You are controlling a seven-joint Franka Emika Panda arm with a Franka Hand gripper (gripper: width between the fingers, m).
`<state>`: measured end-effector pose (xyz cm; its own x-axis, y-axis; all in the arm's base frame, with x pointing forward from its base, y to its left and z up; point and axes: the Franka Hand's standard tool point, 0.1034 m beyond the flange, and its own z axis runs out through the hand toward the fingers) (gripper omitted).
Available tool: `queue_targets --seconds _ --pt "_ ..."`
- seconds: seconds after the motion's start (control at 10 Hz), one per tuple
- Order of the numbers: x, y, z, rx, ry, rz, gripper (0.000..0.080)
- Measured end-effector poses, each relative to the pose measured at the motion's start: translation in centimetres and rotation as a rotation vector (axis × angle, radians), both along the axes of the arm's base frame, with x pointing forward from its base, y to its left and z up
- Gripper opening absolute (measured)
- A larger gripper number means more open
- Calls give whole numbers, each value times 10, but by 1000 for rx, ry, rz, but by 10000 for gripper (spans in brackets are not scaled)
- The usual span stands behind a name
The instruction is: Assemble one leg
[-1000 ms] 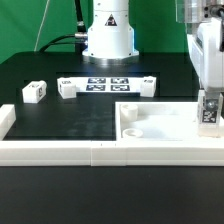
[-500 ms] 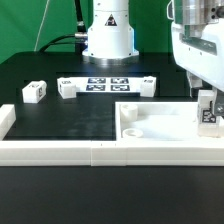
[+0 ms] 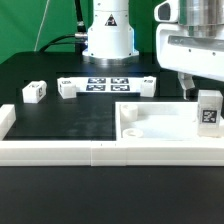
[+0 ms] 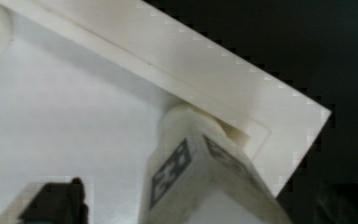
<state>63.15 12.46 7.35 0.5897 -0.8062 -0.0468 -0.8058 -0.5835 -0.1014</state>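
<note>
Turned in place, the end effector [image 3: 188, 88] now hangs above the rear right part of the large white panel [image 3: 160, 125]; 0.5 s ago it was just as high and as close to the leg, and 1.0 s ago it stood directly over it at the frame's right edge. Its fingers are clear of the leg, so it has released the part, though how wide the jaws stand cannot be told from either view.

1 leg [image 3: 209, 110] stands upright on the panel's right end, its black-and-white tag facing the camera, between the end effector's fingers and apart from them. In the earlier pictures the same leg was partly hidden behind the fingers; now its whole front face shows. The wrist view shows that leg [image 4: 208, 170] close up, tag on its side face, seated against a raised corner of the panel [image 4: 87, 120], with a dark fingertip [image 4: 55, 202] at the picture's edge, apart from the leg.

On the black worktop [image 3: 70, 115], 3 more legs [image 3: 33, 92] [image 3: 67, 88] lie beside the marker board [image 3: 108, 83], 2 to its left and 1 to its right, all unchanged from before.
</note>
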Motion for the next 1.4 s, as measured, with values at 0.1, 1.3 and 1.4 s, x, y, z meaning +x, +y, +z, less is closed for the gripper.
queue_targets --seconds 0.1,1.3,1.4 --pt "0 1 0 -6 -10 107 649" --pt "5 -4 3 -93 -67 786 290" --pt "5 -4 3 -92 -66 771 290"
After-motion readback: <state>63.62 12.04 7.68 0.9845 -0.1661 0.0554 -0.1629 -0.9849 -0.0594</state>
